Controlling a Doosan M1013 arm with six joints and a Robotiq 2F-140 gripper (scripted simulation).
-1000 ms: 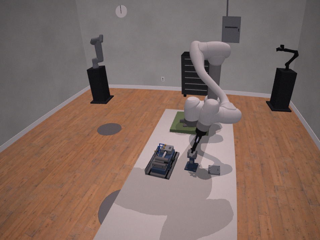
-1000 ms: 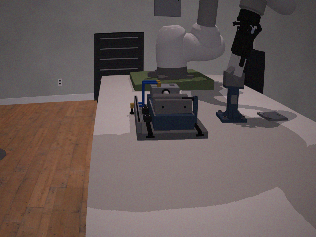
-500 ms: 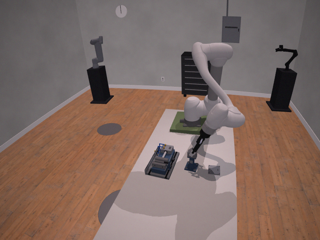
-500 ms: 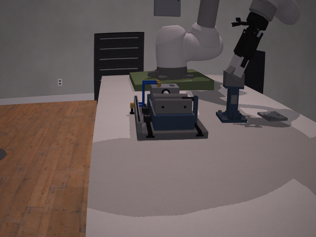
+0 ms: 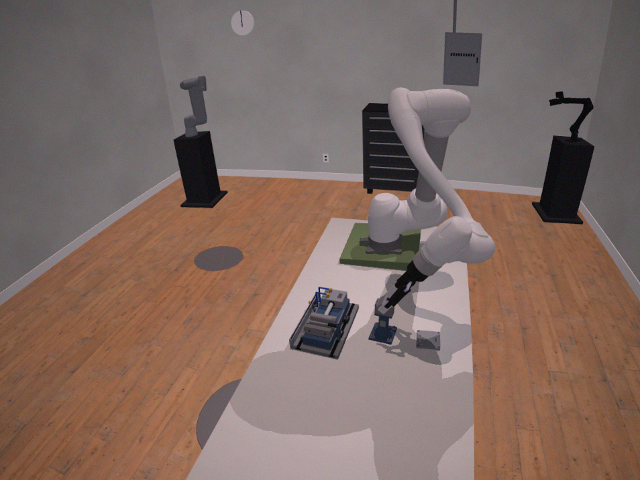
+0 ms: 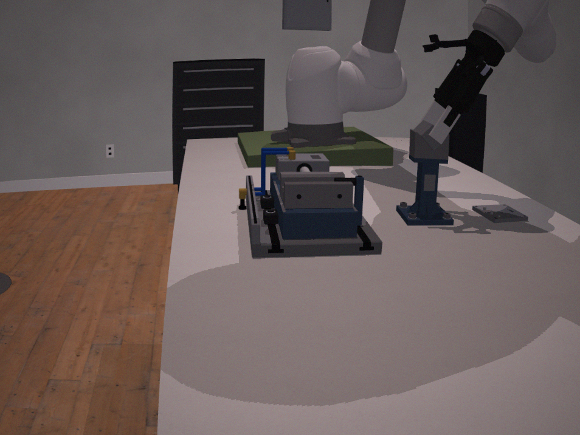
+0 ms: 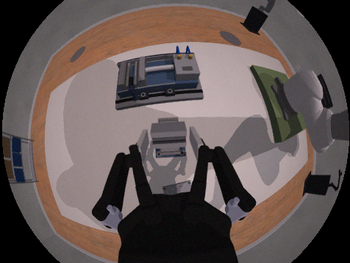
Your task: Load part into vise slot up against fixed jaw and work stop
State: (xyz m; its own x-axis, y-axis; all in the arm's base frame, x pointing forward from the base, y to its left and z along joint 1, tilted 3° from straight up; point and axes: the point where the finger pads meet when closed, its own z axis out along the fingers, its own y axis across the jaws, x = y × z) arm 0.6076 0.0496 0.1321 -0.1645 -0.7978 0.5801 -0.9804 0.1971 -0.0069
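Observation:
The grey part (image 7: 168, 138) lies in the top of the blue V-block (image 6: 426, 187), also seen in the top view (image 5: 383, 322). My gripper (image 6: 435, 127) leans in from the upper right. Its fingers stand half open, one on each side of the part, with a small gap to it in the wrist view (image 7: 168, 146). I cannot tell which way the part's slot faces. The vise (image 6: 314, 201) stands to the left of the V-block with its jaws open and nothing between them; it also shows in the wrist view (image 7: 159, 76). The infeed plate (image 6: 500, 212) lies bare to the right.
My arm's base stands on a green pad (image 5: 381, 247) behind the vise. The vise's air cylinder with blue hoses (image 6: 273, 161) faces the base. Other robots on black pedestals (image 5: 198, 167) and a black drawer cabinet (image 5: 387, 149) stand far off.

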